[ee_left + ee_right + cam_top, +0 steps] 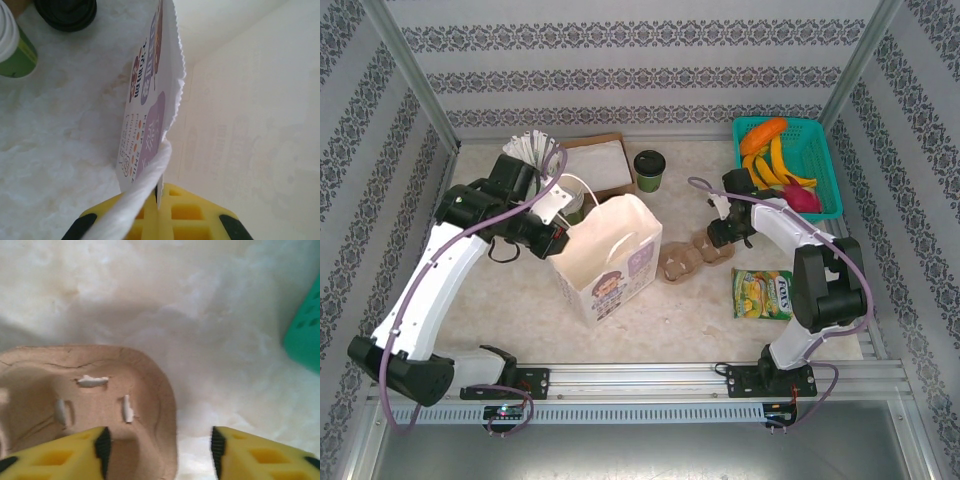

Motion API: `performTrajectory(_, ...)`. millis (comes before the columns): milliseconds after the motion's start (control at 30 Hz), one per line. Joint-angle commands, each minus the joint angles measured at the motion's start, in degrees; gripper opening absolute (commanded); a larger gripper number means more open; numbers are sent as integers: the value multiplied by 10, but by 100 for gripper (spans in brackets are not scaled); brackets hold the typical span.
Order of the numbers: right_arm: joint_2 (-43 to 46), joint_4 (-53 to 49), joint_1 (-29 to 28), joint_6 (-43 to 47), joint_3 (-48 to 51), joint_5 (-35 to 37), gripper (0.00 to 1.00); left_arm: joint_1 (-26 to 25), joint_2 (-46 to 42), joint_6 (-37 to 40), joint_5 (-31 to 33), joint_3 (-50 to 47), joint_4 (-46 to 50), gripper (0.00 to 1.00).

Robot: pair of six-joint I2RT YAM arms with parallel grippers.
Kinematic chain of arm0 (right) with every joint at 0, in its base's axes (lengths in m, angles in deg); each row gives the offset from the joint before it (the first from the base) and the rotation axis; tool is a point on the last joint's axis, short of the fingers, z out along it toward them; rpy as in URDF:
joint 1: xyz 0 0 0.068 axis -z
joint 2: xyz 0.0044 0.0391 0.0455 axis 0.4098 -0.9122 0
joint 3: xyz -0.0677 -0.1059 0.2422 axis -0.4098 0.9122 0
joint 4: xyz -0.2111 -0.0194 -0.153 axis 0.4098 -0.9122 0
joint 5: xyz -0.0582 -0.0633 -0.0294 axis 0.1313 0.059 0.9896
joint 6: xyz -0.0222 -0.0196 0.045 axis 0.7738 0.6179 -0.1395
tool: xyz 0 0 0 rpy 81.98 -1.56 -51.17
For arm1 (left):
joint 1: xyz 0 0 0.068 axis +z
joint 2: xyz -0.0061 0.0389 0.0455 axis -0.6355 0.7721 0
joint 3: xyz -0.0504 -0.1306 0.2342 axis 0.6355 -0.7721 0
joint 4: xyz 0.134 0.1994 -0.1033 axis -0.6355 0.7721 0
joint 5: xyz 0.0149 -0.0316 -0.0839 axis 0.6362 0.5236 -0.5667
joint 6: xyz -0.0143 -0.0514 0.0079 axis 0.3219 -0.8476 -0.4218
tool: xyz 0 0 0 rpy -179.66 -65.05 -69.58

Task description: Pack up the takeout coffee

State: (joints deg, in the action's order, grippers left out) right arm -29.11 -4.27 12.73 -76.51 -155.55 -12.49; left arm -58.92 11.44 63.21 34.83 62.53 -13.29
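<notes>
Right now, I have my left pincer [159, 194] clamped shut on the rim of the paper bag [612, 255], and the bag's white cord handle [142, 197] lies against its fingers. In the top view the bag stands upright on the tabletop [660, 325] with its mouth open.

The takeout coffee [649, 170] stands upright outside the bag, just past its far corner, with its black lid on. It is apart from both pincers.

My right pincer [160, 452] is open and has hold of nothing. Its 2 yellow fingers [100, 452] stand well apart, low over the right edge of the brown pulp cup carrier [100, 385]. One finger is above the carrier and the other above bare tabletop.

The carrier lies flat just right of the bag. The teal basket [815, 150] of fruit sits in the far right corner, and a yellow-green snack packet [763, 295] lies nearer me.
</notes>
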Motion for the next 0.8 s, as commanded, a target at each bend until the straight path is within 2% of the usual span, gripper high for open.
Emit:
performTrajectory(0,41,-10,-18,-57,-9,56,65,-7,15,15,-19,10,-9,0)
performTrajectory(133,69,-34,-41,-111,15,-43,67,-7,14,21,-20,0,-34,13)
performTrajectory(233,68,-26,-58,-133,38,-156,68,-7,17,16,15,4,-48,20)
performTrajectory(267,65,-19,-65,-131,45,-166,68,-7,19,16,21,10,-48,22)
performTrajectory(400,16,-26,-78,-119,32,-120,69,-6,-2,16,2,7,-65,44)
performTrajectory(567,-35,-26,-97,-83,15,-84,69,-1,-53,7,9,-24,-103,54)
performTrajectory(767,-63,-19,-102,-82,6,-81,65,9,-118,-35,40,-69,-166,81)
